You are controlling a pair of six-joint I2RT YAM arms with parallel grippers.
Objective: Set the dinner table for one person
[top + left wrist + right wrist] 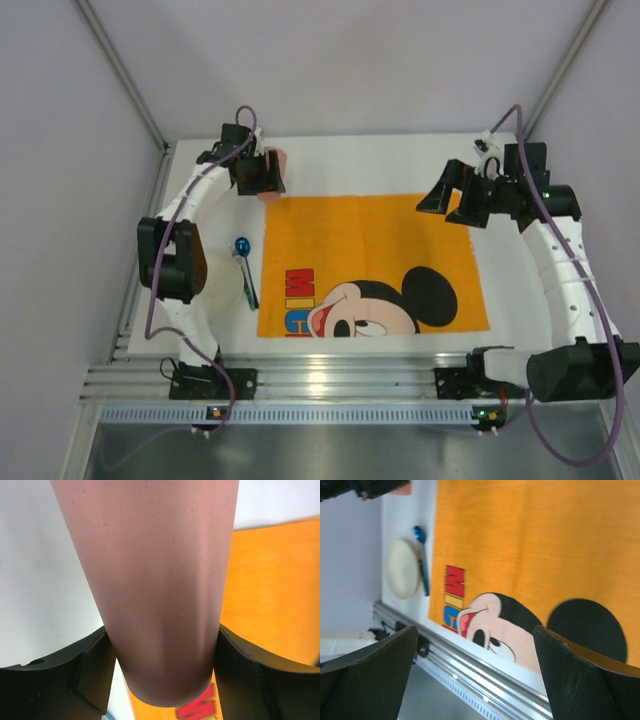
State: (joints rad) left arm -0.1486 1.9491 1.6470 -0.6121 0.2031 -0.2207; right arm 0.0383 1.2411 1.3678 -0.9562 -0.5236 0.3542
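My left gripper (258, 178) is shut on a pink cup (274, 166) at the far left corner of the orange Mickey Mouse mat (370, 250). In the left wrist view the cup (160, 580) fills the frame between both fingers (75, 675), and I cannot tell whether it rests on the white dinner table (340, 165). A blue spoon (244, 268) lies left of the mat, beside a white plate (226, 285) partly hidden by the left arm. My right gripper (458, 205) is open and empty above the mat's far right corner; its wrist view shows the spoon (422, 570) and plate (402, 569).
The mat (530, 540) lies in the middle of the table. A metal rail (340, 380) runs along the near edge with both arm bases on it. White walls close in the left, far and right sides.
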